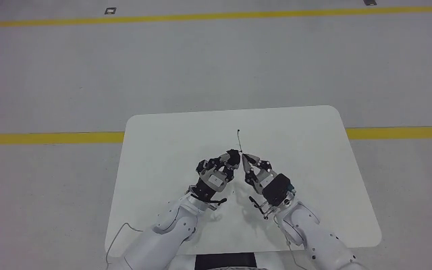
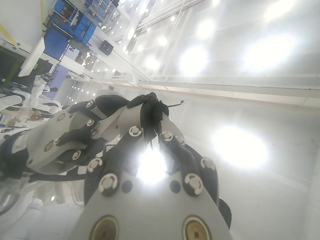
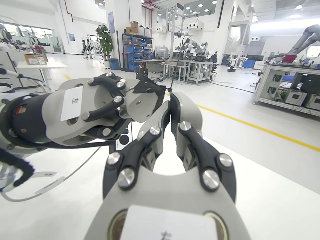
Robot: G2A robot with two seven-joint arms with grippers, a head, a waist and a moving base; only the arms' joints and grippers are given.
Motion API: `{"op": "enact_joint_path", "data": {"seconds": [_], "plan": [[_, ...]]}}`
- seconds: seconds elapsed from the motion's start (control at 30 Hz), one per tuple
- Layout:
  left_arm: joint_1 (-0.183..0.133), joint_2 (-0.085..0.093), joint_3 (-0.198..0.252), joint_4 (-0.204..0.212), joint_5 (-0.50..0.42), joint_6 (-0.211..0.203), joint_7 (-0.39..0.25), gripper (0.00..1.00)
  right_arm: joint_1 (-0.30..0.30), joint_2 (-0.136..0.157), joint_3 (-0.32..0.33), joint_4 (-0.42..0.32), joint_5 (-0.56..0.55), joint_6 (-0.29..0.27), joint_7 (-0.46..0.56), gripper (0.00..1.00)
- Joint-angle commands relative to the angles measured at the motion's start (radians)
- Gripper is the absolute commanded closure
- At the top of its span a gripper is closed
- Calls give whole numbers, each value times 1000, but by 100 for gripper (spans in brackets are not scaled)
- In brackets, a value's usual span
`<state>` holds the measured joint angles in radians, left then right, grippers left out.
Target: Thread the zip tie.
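Zip tie (image 1: 239,140): thin black strap held over the middle of the white table (image 1: 304,135), free end pointing toward the top of the frame, past both grippers.
Left gripper (image 1: 231,160): clenched on the zip tie, its fingertips touching the right's.
Right gripper (image 1: 247,160): pads pinched tight on the strap.
Risk: probably a missed head slot — the limp strap may bend or slip if the tips misalign.
Surroundings: yellow floor lines (image 1: 61,138) at mid-left, mid-right and along the top edge.
Obstruction: crowded fingertips — but the head is in view.
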<state>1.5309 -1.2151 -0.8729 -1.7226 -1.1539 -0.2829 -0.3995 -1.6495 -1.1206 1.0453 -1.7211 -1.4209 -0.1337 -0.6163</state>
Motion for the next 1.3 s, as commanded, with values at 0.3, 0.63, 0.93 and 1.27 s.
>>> {"op": "enact_joint_path", "data": {"seconds": [0.3, 0.63, 0.93, 1.27], "plan": [[0, 0, 0, 0, 0, 0, 0, 100, -17, 1, 25, 13, -6, -34, 8, 100], [0, 0, 0, 0, 0, 0, 0, 100, -22, -1, 32, 45, -14, -39, 48, 100], [0, 0, 0, 0, 0, 0, 0, 100, -6, -7, 30, 81, -18, -32, 102, 100], [0, 0, 0, 0, 0, 0, 0, 100, 1, -11, 28, 93, -32, -28, 128, 100]]}}
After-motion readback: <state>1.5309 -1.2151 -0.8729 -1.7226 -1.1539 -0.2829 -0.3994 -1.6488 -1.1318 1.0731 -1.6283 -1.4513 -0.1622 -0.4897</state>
